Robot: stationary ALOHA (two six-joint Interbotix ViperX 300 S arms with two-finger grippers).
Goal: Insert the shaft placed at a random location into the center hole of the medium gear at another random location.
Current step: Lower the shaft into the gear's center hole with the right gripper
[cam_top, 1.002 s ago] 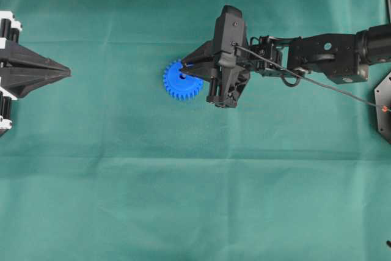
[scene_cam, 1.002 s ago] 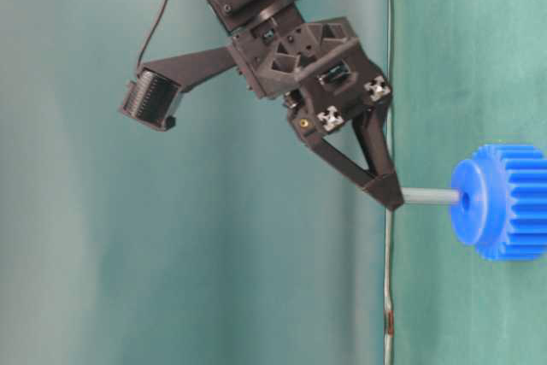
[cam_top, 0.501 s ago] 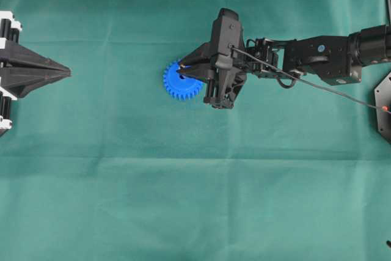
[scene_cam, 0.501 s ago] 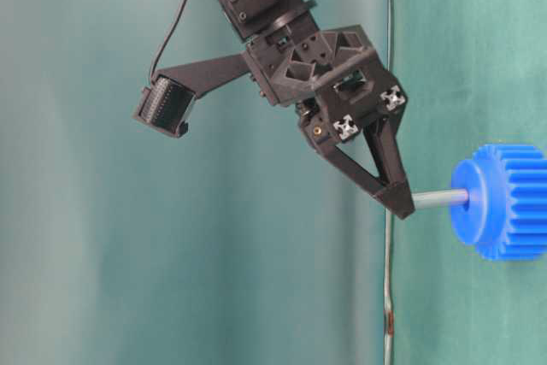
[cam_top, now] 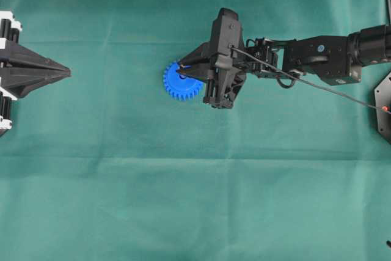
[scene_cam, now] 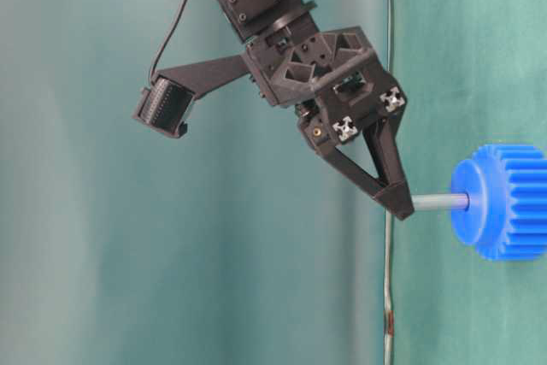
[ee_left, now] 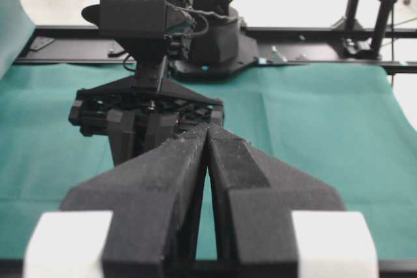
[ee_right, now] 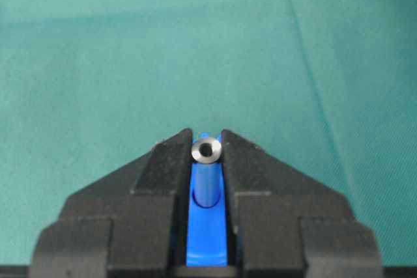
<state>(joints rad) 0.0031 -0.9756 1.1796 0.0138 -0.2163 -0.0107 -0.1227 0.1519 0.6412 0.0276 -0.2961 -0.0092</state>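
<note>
The blue medium gear (cam_top: 176, 85) lies flat on the green cloth, left of centre. My right gripper (cam_top: 182, 71) hangs over it, shut on the silver shaft (scene_cam: 439, 202). The shaft's far end sits in the gear's hub (scene_cam: 468, 201), filling the center hole. From the right wrist, the shaft's shiny ringed end (ee_right: 206, 150) shows pinched between the black fingers (ee_right: 166, 167), with the gear (ee_right: 207, 232) behind it. My left gripper (cam_top: 66, 73) rests at the left edge, well away from the gear, its jaws together and empty (ee_left: 207, 129).
A green cloth (cam_top: 195, 200) covers the whole table. A thin black cable (cam_top: 330, 90) runs from the right wrist toward a black plate (cam_top: 385, 105) at the right edge. The right arm (cam_top: 330, 56) stretches in from the right.
The right gripper has moved toward the gear, pushing the shaft into the hub, so less bare shaft shows. Over the last half second almost nothing moved. The left arm is still.
</note>
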